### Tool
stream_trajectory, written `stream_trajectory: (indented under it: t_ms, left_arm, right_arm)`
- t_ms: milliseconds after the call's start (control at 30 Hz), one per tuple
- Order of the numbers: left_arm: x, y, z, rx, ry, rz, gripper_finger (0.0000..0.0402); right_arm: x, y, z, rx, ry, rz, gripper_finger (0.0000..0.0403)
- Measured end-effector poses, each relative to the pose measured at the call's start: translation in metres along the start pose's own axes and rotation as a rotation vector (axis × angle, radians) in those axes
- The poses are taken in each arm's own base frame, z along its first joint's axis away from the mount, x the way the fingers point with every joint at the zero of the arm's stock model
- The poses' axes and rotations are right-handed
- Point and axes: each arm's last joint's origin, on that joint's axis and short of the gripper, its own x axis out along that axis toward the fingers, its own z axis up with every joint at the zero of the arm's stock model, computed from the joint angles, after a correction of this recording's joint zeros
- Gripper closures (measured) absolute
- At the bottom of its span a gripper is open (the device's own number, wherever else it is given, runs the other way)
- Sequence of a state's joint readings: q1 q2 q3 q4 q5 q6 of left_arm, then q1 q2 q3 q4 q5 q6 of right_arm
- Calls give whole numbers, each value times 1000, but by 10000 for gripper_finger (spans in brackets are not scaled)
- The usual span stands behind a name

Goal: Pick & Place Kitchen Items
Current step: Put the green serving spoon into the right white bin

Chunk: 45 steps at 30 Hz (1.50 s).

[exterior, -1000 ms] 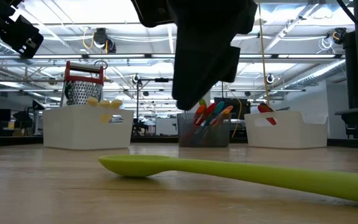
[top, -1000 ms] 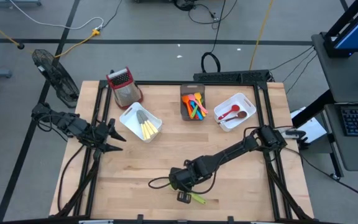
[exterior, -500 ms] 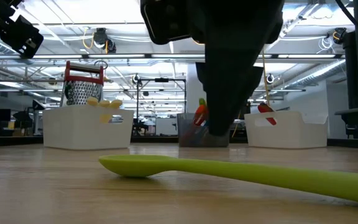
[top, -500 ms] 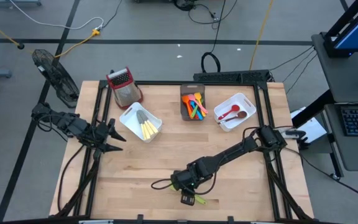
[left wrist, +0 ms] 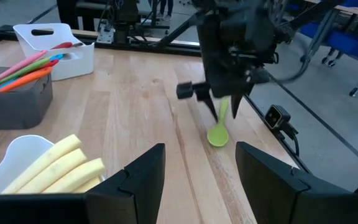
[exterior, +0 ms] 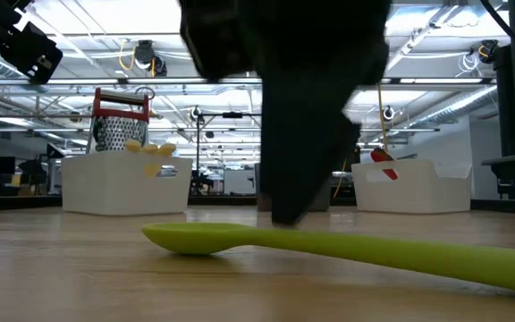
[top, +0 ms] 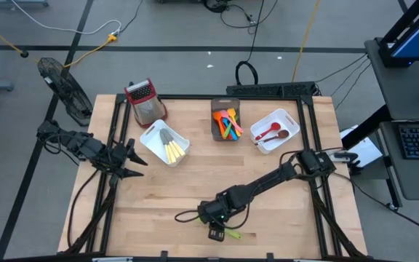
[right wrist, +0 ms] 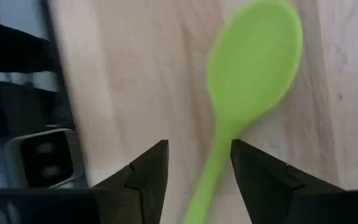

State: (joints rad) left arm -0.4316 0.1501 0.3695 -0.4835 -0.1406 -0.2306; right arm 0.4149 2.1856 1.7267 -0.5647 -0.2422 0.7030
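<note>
A green spoon [top: 233,233] lies flat on the wooden table near its front edge, its bowl [right wrist: 253,62] resting on the wood. My right gripper [right wrist: 197,158] stands open just above it, slanting down, one finger on each side of the handle [right wrist: 210,177]. The left wrist view shows it [left wrist: 221,107] low over the spoon [left wrist: 219,129]. My left gripper [left wrist: 201,158] waits open at the table's left side [top: 138,164]. More kitchen items sit in bins at the back.
At the back stand a white bin [top: 164,143] with yellow-handled knives, a dark grey bin [top: 226,120] of coloured utensils, a white bin [top: 275,131] with red and brown spoons, and a red-topped grater [top: 145,100]. A small camera [right wrist: 42,158] sits at the front edge beside the spoon.
My right gripper has sunk toward the green spoon; in the low view its dark fingers have come down from well above the spoon to just over it. The spoon has stayed where it lay.
</note>
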Motion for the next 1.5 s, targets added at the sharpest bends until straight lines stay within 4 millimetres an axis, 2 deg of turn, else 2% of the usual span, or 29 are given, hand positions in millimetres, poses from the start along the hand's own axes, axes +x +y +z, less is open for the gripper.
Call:
stream_trajectory:
  t_ms: [100, 267, 500, 633, 800, 933, 1133, 1233, 1333, 1500]
  left_arm:
    - [0, 0, 0, 0, 0, 0, 201]
    - [0, 0, 0, 1, 0, 0, 201]
    - [0, 0, 0, 2, -1, 0, 201]
    - [0, 0, 0, 2, -1, 0, 201]
    - [0, 0, 0, 3, 0, 0, 201]
    - [0, 0, 0, 13, -1, 0, 201]
    - [0, 0, 0, 29, -5, 0, 201]
    - [0, 0, 1, 38, -6, -1, 201]
    - [0, 0, 1, 44, -8, -1, 201]
    - [0, 0, 1, 44, -8, -1, 201]
  right_arm:
    - [19, -4, -2, 17, 20, 5, 236]
    - [38, -10, -7, 46, 73, -30, 237]
    - [43, -19, -16, 118, 82, -184, 245]
    - [45, -23, -24, 118, 113, -269, 287]
    - [50, -27, -29, 209, 150, -303, 376]
    - [48, -28, -26, 282, 136, -285, 380]
    - [17, -16, -7, 328, 19, -160, 380]
    - [-6, -14, 2, 379, -72, -142, 380]
    - [-43, -5, 17, 414, -214, -61, 380]
    - [-99, -1, 26, 478, -387, -15, 380]
